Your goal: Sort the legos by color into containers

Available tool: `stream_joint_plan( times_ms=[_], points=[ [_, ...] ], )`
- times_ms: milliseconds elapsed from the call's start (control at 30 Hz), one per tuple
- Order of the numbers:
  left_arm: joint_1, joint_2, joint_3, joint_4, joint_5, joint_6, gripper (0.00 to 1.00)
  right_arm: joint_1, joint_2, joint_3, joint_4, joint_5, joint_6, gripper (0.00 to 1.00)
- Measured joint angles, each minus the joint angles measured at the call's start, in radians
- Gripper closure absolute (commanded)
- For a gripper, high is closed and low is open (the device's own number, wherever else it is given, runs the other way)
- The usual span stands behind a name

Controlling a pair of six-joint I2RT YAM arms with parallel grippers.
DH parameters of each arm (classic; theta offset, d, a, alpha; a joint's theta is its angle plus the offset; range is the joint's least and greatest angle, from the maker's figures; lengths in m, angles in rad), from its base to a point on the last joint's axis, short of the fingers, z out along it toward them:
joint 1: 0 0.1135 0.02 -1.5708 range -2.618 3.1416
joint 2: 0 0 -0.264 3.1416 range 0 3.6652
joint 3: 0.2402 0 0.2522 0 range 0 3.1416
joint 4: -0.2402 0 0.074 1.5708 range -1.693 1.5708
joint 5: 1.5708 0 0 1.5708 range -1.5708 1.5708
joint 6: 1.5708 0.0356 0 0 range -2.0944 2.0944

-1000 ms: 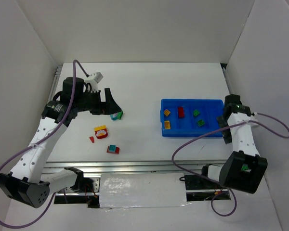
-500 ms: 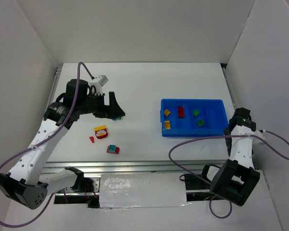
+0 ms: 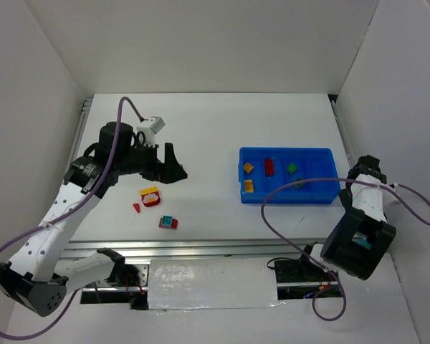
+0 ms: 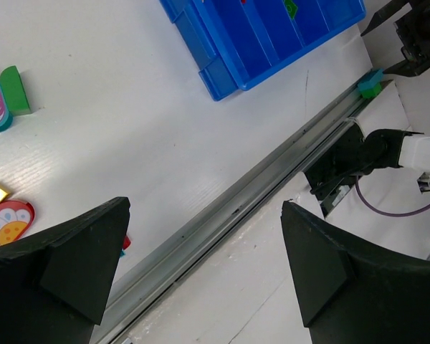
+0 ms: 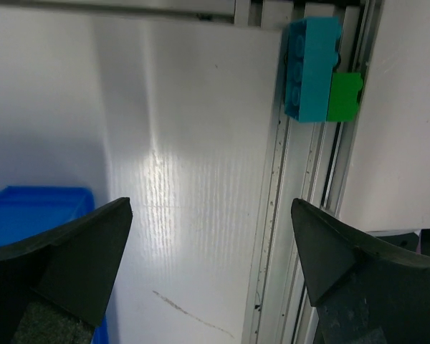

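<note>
One shallow bright-blue plastic tray (image 3: 319, 168) held five small plastic bricks: two yellow (image 3: 248, 167), one red (image 3: 269, 167), two green (image 3: 292, 168). Outside it lay four two-coloured bricks (image 3: 150, 196) and one tiny red piece (image 3: 137, 208).

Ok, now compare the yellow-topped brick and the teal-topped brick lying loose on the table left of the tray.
The yellow-topped brick has a yellow-and-white top; the teal-topped brick has a teal one. The yellow-topped brick looks slightly bigger than the teal-topped brick. The yellow-topped brick lies closer to the left gripper, the teal-topped brick closer to the near edge of the table. Both are red underneath and lie outside the blue tray.
</note>
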Motion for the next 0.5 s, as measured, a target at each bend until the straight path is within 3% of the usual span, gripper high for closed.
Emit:
stream_joint_plan(
  times_ms=[300,500],
  points=[
    [-0.001,-0.028,-0.012,-0.006,-0.054,0.008,0.01,-0.129,0.04,0.02,-0.014,0.031,0.021,0.0],
    [-0.001,-0.022,-0.012,-0.009,-0.08,0.023,0.01,-0.131,-0.019,0.007,-0.023,0.032,0.041,0.0]
  ],
)
